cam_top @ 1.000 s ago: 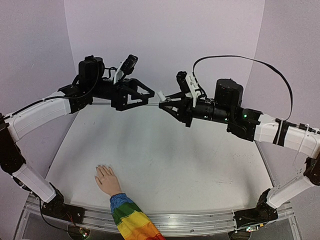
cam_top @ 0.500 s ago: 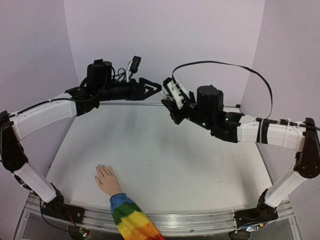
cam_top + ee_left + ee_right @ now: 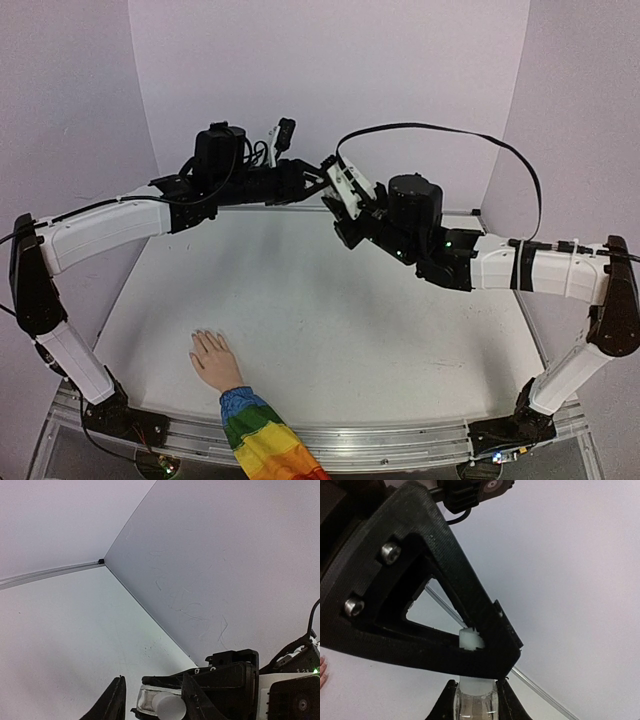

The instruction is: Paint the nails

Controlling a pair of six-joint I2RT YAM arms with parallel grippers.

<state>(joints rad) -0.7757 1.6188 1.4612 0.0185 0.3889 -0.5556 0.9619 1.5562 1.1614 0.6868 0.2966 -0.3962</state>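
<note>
The nails (image 3: 204,334) tip the fingers of a small skin-coloured hand (image 3: 213,360) with a rainbow sleeve (image 3: 262,442), lying flat at the table's near left. High above the far table, my right gripper (image 3: 337,203) (image 3: 476,682) is shut on a small clear bottle (image 3: 477,706), its white cap (image 3: 470,641) pointing at the left arm. My left gripper (image 3: 312,186) (image 3: 153,678) stands around that cap (image 3: 169,708). One finger (image 3: 199,700) lies against the cap. The other finger (image 3: 113,702) shows a gap beside it.
White table (image 3: 330,320) with purple walls on three sides. A black cable (image 3: 440,128) arcs above the right arm. A metal rail (image 3: 400,438) runs along the near edge, by both arm bases.
The left gripper has pushed right onto the bottle's cap and its jaws have narrowed around it. The right arm has shifted slightly left with the bottle.
</note>
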